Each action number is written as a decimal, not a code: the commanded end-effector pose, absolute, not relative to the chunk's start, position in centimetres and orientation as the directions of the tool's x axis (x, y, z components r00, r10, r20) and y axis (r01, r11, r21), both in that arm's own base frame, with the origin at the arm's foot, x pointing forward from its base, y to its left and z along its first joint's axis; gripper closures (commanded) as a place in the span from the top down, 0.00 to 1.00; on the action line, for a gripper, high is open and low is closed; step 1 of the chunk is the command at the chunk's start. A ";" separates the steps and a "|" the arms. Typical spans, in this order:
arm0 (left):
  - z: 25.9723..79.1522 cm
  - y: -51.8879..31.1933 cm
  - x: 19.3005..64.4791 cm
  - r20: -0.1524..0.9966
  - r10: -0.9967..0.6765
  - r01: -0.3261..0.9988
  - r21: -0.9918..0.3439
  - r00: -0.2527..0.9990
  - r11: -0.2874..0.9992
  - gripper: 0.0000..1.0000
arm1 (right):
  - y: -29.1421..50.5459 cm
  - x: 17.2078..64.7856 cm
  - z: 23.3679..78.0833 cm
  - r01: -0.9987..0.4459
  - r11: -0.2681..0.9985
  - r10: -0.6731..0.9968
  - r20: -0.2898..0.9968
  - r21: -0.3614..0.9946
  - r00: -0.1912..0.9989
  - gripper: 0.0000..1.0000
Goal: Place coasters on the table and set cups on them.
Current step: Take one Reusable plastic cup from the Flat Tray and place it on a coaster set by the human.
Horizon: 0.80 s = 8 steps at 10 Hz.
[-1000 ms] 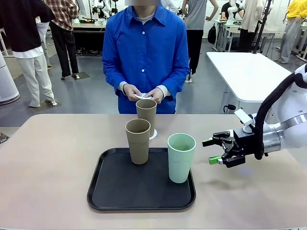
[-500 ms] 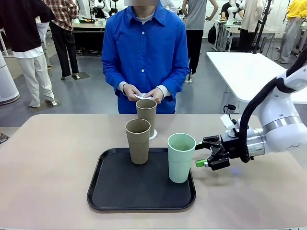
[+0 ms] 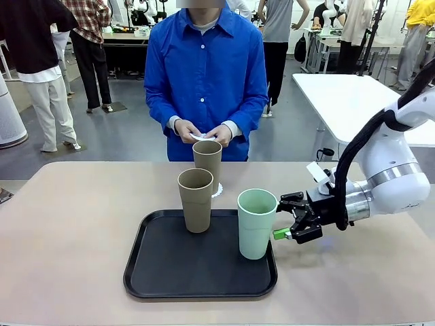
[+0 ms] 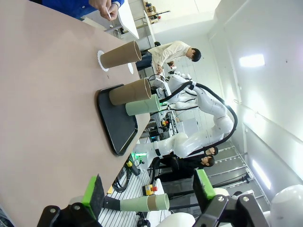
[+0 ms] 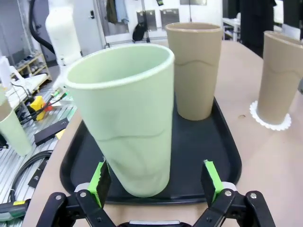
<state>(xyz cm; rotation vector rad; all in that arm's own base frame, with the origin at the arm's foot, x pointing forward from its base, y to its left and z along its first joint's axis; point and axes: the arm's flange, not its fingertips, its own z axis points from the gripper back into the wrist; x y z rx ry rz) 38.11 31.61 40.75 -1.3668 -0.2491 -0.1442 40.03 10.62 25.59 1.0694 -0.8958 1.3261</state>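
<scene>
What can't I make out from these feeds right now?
- Coaster under the far tan cup: front view, the cups hide all but a sliver of edge.
- White item in the person's hands: front view, too small to count coasters.
- Contact of the right end effector with the mint cup: right wrist view, one pad sits close beside the wall; touching or apart is unclear.

A large beige-tan smooth-topped table with rounded corners spans the lower half of the front view. A black rectangular tray with a raised rim lies flat on it at lower centre. Just beyond the tray's far edge, near mid-frame, a small round white lacy paper coaster lies on the tabletop.
</scene>
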 end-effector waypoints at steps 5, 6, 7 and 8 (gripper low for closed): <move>41.0 31.7 37.9 0.260 0.042 0.248 -0.949 0.965 0.195 1.00 | 10.4 40.6 25.0 -0.988 -0.140 0.248 0.968 0.071 0.034 1.00; 41.0 31.7 37.9 0.260 0.042 0.248 -0.949 0.965 0.195 1.00 | 10.5 40.8 24.9 -0.987 -0.142 0.246 0.969 0.071 0.034 1.00; 41.0 31.7 37.9 0.260 0.042 0.248 -0.949 0.965 0.195 1.00 | 10.8 41.2 24.5 -0.987 -0.140 0.241 0.970 0.074 0.039 1.00; 41.0 31.7 37.9 0.260 0.042 0.248 -0.949 0.965 0.195 1.00 | 11.1 41.3 24.2 -0.986 -0.146 0.242 0.969 0.078 0.041 1.00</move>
